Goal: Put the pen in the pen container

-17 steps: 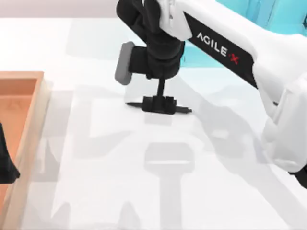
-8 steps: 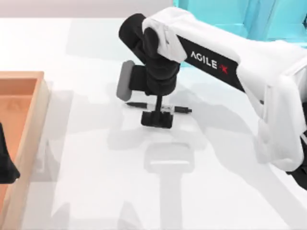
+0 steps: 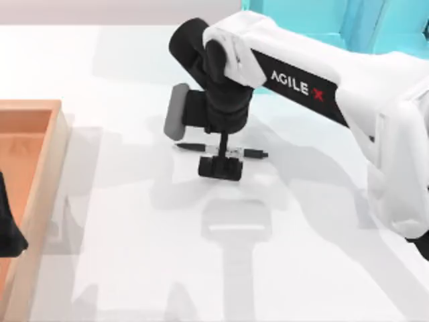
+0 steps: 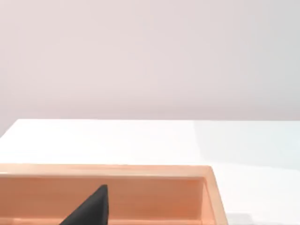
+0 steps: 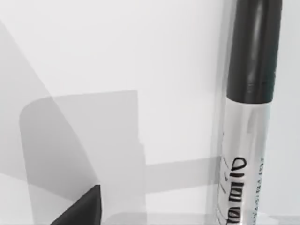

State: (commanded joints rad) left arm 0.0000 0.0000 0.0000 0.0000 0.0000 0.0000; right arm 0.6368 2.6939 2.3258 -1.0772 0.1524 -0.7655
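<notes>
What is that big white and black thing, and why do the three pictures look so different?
It is a robot arm. There are two, each ending in a gripper, a sort of two-fingered hand. One picture comes from a camera above the table. The other two come from small cameras on the arms' wrists.

From above, the right gripper hangs just over the pen, which lies flat on the table. Nothing is held yet. The right wrist camera looks at the pen from very close, so it seems huge.

The left gripper waits at the table's left side, over an orange wooden tray. A teal shelf stands at the back.
</notes>
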